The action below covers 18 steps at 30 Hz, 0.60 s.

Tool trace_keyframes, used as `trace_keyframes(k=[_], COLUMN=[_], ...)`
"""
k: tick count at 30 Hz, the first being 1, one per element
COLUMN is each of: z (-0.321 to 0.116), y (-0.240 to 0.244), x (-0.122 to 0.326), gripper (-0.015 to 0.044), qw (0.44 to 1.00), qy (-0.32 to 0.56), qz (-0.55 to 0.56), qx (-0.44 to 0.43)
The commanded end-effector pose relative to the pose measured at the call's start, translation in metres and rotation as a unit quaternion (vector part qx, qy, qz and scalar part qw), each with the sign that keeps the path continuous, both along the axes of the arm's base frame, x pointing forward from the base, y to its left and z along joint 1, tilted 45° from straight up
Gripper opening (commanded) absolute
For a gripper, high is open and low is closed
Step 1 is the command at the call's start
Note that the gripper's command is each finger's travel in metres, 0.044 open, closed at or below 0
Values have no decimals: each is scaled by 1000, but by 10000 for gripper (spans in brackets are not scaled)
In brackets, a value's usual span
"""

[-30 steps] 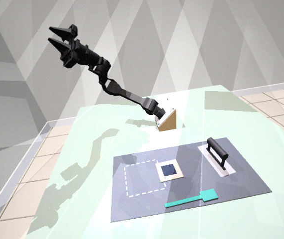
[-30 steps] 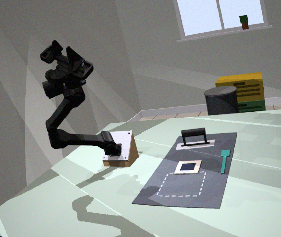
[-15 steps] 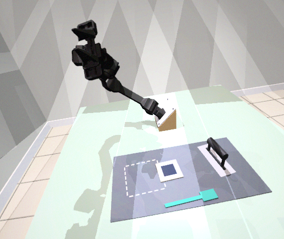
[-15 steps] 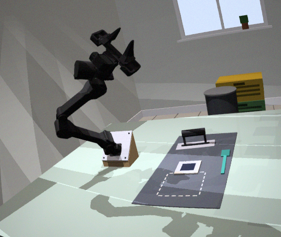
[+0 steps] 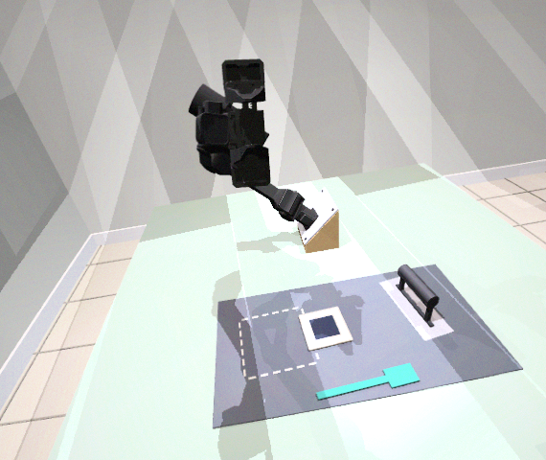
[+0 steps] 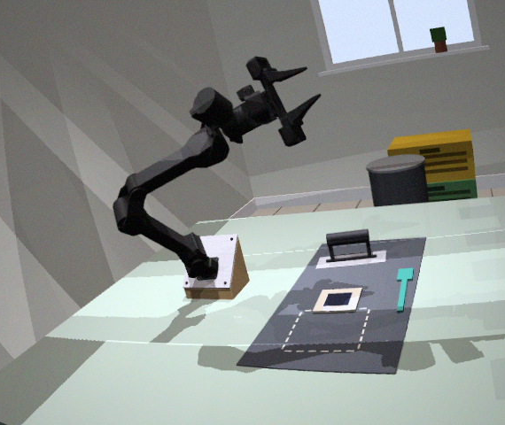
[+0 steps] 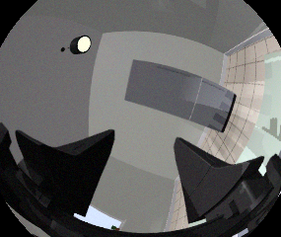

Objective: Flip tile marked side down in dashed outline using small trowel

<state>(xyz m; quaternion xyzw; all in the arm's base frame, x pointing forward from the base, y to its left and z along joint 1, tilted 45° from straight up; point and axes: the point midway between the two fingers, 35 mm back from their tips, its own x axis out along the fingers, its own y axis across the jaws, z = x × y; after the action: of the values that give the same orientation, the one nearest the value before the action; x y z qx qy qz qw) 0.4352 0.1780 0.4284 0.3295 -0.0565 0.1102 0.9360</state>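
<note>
The black, pointed fingers are parted with nothing between them, and well below them the flat, black-handled trowel is laid on the dark grey mat. Beside it, the square cream tile is seen with its dark marked side up, at the edge of the dashed outline. If the fingers are lowered without good alignment, the raised handle may be missed or pushed toward the tile.
</note>
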Motion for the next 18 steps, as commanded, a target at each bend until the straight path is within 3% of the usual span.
trace_keyframes(k=[1,18], z=[-29,-198], y=[7,40], x=[14,55], gripper=[270,270], qw=[999,943], qy=[44,291], qz=[-7,-22], qx=[-23,-158])
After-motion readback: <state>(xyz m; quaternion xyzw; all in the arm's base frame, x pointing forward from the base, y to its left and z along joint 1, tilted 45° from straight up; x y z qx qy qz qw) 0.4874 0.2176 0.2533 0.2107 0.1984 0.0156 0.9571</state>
